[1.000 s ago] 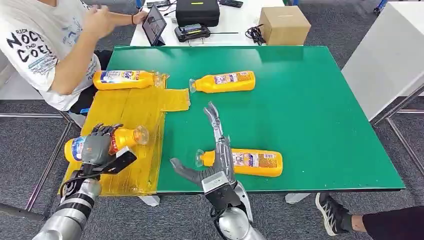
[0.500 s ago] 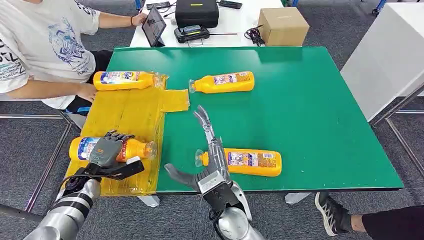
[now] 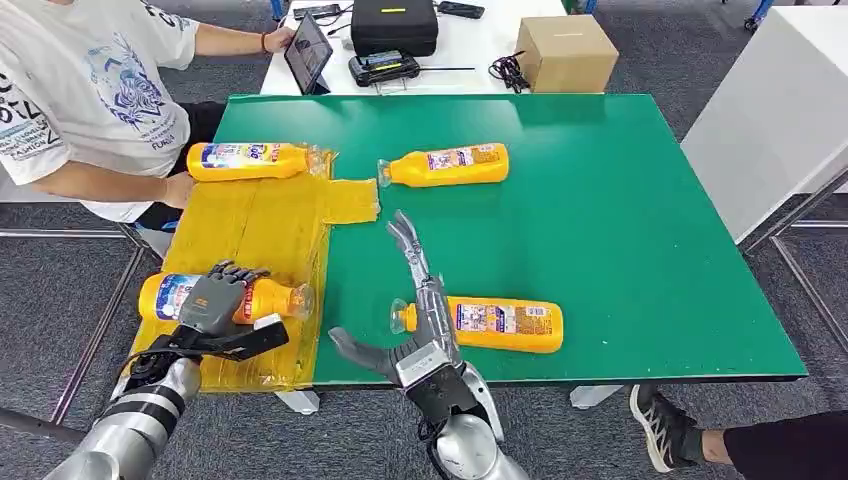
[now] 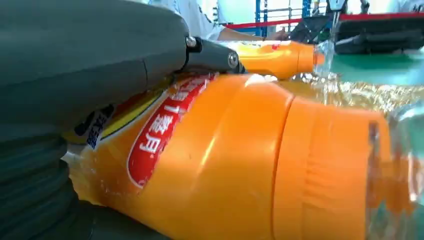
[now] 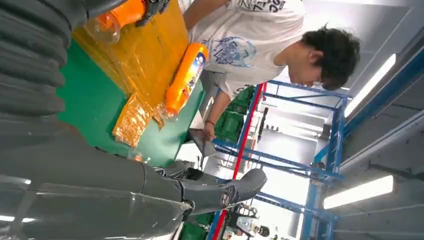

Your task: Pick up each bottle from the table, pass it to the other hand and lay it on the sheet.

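Note:
An orange bottle (image 3: 165, 297) lies on the near end of the yellow sheet (image 3: 260, 225), its clear cap pointing right. My left hand (image 3: 213, 300) grips it from above; the left wrist view shows the thumb (image 4: 75, 60) pressed on that bottle (image 4: 235, 160). My right hand (image 3: 415, 300) hovers open, fingers spread, over the green table (image 3: 620, 220), across the neck of another bottle (image 3: 495, 324). A third bottle (image 3: 250, 160) lies at the sheet's far end. A fourth (image 3: 447, 165) lies on the table beside it.
A person in a white shirt (image 3: 80, 90) sits at the table's far left corner, one hand near the sheet's edge. Behind the table, a white desk holds a tablet (image 3: 308, 50), a black case (image 3: 395, 22) and a cardboard box (image 3: 570, 48).
My left hand has lowered its bottle onto the sheet and turned it level. My right hand shifted slightly left. The person drew an arm down beside the sheet.

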`<state>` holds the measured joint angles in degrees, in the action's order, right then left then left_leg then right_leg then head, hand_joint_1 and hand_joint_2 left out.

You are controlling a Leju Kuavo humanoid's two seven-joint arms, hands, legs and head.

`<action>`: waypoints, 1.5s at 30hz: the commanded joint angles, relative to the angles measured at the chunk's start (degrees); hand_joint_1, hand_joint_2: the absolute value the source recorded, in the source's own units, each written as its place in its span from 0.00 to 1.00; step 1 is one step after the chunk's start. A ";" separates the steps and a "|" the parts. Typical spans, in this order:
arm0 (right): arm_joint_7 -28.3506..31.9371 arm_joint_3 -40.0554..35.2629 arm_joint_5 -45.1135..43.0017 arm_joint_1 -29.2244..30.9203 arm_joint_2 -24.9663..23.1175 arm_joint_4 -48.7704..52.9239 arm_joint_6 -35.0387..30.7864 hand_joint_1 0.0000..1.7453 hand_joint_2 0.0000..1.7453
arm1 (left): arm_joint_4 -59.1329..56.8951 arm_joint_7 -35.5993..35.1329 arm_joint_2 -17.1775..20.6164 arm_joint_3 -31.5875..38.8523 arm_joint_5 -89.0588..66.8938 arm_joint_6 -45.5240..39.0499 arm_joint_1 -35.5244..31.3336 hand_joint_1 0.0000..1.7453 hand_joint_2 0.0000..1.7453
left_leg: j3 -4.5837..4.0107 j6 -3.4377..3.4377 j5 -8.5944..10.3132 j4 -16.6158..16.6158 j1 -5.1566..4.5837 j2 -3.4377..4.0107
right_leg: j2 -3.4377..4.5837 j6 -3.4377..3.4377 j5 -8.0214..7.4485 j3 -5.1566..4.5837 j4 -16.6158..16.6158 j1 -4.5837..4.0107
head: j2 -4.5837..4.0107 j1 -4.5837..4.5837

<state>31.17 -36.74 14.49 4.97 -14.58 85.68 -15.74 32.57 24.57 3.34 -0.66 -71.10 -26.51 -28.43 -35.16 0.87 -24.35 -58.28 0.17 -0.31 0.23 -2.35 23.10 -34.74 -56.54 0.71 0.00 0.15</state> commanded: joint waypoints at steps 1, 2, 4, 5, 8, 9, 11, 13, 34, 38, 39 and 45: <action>0.00 -0.59 -0.94 1.09 0.14 -3.86 1.82 0.00 1.00 | -7.59 -2.63 4.07 -9.00 -6.59 5.62 -1.22 1.00 1.00 | 0.25 -0.03 -0.04 0.09 0.00 0.13 | 0.11 0.07 0.02 0.20 0.07 -0.01 | 0.00 -0.02; 0.00 -0.53 -0.94 1.10 0.10 -3.88 1.83 0.00 1.00 | -7.78 -2.53 3.93 -8.79 -6.17 6.38 -1.36 1.00 1.00 | 0.36 -0.07 -0.07 0.11 0.03 0.20 | 0.17 0.12 0.02 0.31 0.10 -0.05 | 0.00 0.00; 0.08 -0.41 -0.94 0.99 -0.09 -3.80 1.97 0.00 1.00 | -7.90 -1.15 3.52 -7.38 -3.26 9.73 -1.60 1.00 1.00 | 0.45 -0.06 -0.04 0.15 0.02 0.18 | 0.15 0.13 0.00 0.41 0.13 -0.03 | 0.00 0.00; 0.09 -0.43 -0.92 1.00 -0.17 -3.89 2.07 0.00 1.00 | -8.35 -0.20 3.23 -6.06 -0.56 14.04 -1.93 0.99 1.00 | 0.50 -0.05 -0.04 0.15 -0.01 0.20 | 0.18 0.11 -0.01 0.44 0.11 -0.01 | 0.00 -0.02; -0.14 -1.12 -1.55 2.20 -0.23 -6.06 3.75 0.00 1.00 | -7.37 5.59 4.98 -3.97 8.75 29.71 -0.49 0.00 0.00 | 0.63 -0.08 -0.05 0.18 0.01 0.31 | 0.30 0.18 -0.02 0.55 0.13 -0.03 | 0.00 0.00; 0.18 -1.22 -2.18 2.66 -0.46 -7.14 4.33 0.00 1.00 | -6.49 6.18 6.21 -4.80 10.28 31.74 0.61 0.00 0.00 | 0.68 -0.06 -0.05 0.19 -0.01 0.25 | 0.26 0.16 0.00 0.59 0.12 0.00 | 0.00 -0.02; 0.52 -1.35 -2.51 3.28 -0.76 -8.56 4.49 0.00 1.00 | -6.21 6.55 7.63 -6.54 12.35 33.05 1.74 0.00 0.00 | 0.85 -0.08 -0.09 0.27 -0.02 0.49 | 0.49 0.18 -0.03 0.70 0.17 0.01 | 0.00 0.00; 0.56 -1.37 -2.58 3.57 -0.85 -9.26 4.69 0.00 1.00 | -5.90 6.58 8.55 -8.07 14.53 34.62 2.45 0.00 0.00 | 1.00 -0.09 -0.10 0.33 -0.04 0.45 | 0.45 0.18 0.00 0.93 0.21 0.03 | 0.00 0.02; 0.94 -1.12 -2.85 3.51 -1.47 -11.27 4.60 0.00 1.00 | 4.71 12.52 4.40 -4.14 32.92 32.39 8.01 0.00 0.00 | 2.46 -0.51 -0.61 0.73 -0.10 0.29 | 0.19 0.63 0.60 2.18 0.16 0.07 | 0.00 0.00; 0.26 -1.90 -2.51 3.88 -0.53 -11.69 2.72 0.00 1.00 | 8.45 13.28 -5.16 1.87 30.29 -0.87 4.12 0.00 0.00 | 2.27 -0.49 -0.53 0.58 -0.01 -0.32 | -0.49 0.62 0.73 2.03 0.17 -0.02 | 0.00 0.00; 0.36 -2.11 -2.74 4.19 -0.73 -12.43 2.43 0.00 1.00 | 8.43 13.44 -5.49 2.14 30.49 -2.34 3.24 0.00 0.00 | 2.24 -0.46 -0.51 0.60 -0.05 -0.35 | -0.49 0.61 0.73 1.99 0.18 0.02 | 0.00 0.00; 0.54 -3.00 -3.16 5.04 -1.07 -14.23 2.26 0.00 1.00 | 9.96 15.33 -5.48 4.43 31.32 -9.61 3.05 0.00 0.00 | 1.33 -0.30 -0.36 0.47 -0.02 -0.13 | -0.17 0.45 0.56 1.13 0.06 -0.01 | 0.00 -0.06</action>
<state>31.67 -37.79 11.89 7.95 -15.56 76.96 -12.72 41.07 38.77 2.79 -2.29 -40.61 -35.85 -24.31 -33.83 0.59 -24.69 -57.84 0.14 -0.49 0.04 -1.95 23.64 -33.62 -56.52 0.73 0.00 0.09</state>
